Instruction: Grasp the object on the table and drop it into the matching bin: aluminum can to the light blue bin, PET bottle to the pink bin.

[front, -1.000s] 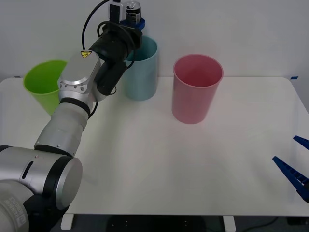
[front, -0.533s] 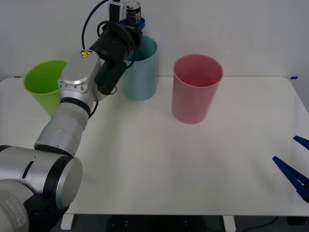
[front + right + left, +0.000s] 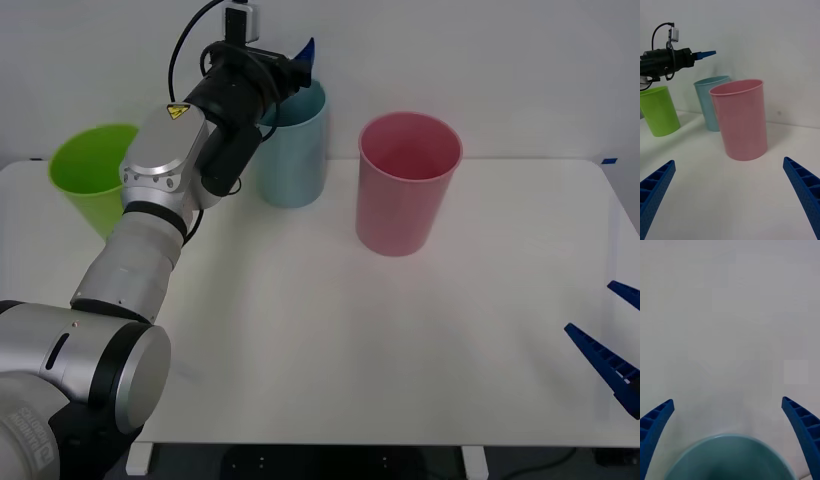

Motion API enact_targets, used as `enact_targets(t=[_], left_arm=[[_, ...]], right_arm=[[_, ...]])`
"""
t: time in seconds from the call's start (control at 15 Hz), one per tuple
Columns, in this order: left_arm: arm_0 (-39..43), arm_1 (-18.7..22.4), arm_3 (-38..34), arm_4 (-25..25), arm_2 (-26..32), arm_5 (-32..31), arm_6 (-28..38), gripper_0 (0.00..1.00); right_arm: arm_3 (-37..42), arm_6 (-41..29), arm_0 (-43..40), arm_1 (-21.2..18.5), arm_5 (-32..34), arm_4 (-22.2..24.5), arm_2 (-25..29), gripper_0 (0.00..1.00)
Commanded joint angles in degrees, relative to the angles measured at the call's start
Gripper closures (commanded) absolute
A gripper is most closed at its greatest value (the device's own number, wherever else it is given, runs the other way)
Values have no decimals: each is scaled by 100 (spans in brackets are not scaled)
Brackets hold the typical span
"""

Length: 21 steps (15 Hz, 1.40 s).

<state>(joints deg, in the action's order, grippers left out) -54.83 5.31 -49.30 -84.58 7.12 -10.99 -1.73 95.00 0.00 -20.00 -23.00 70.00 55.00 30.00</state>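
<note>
Front camera first: left hand [image 3: 296,62] hangs high above the mouth of the light blue bin [image 3: 293,150], fingers spread wide and nothing between them. No can on the table [image 3: 300,340] anywhere, so my read is that it sits down inside that blue bin, out of sight, and the sort looks done. Pink bin [image 3: 405,183] stands just to the side, apart from the blue one, and a lime green bin [image 3: 88,175] waits at the far left edge. Right hand [image 3: 612,335] is parked low at the table's right edge, well apart from everything.

Over to the right wrist camera: right hand [image 3: 730,195] gapes wide, both blue fingers [image 3: 655,191] far apart and clasping nothing. Pink bin [image 3: 740,118] is nearest, light blue bin [image 3: 711,101] behind it, green one [image 3: 658,108] off to the side, and the left hand's blue tip [image 3: 703,54] pokes out above the blue rim.

Left wrist camera now: left hand [image 3: 728,431] fully splayed, bare wall between the fingers, blue bin's rim [image 3: 730,453] directly beneath.

On handling: a small aluminum can should be light, thin-walled and slick, easy to dent, so a gentle squeeze across the middle of the body would suit it best.
</note>
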Motion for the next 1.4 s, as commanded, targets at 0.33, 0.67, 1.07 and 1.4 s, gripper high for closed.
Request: enact_targets(t=[0.33,0.67,1.07,1.4], left_arm=[[131,164,-1,662,-193,-88,-65,0],[263,902,-10,2288,-1169,-369,-135,0],[992,1781,-1038,3738,-2039,-439,-152,0],[1985,2229,-2207,3993,-2039,-756,-188,0]], right_arm=[[0,0,0,0,0,0,0,0],[0,0,0,0,0,0,0,0],[0,0,0,0,0,0,0,0],[0,0,0,0,0,0,0,0]])
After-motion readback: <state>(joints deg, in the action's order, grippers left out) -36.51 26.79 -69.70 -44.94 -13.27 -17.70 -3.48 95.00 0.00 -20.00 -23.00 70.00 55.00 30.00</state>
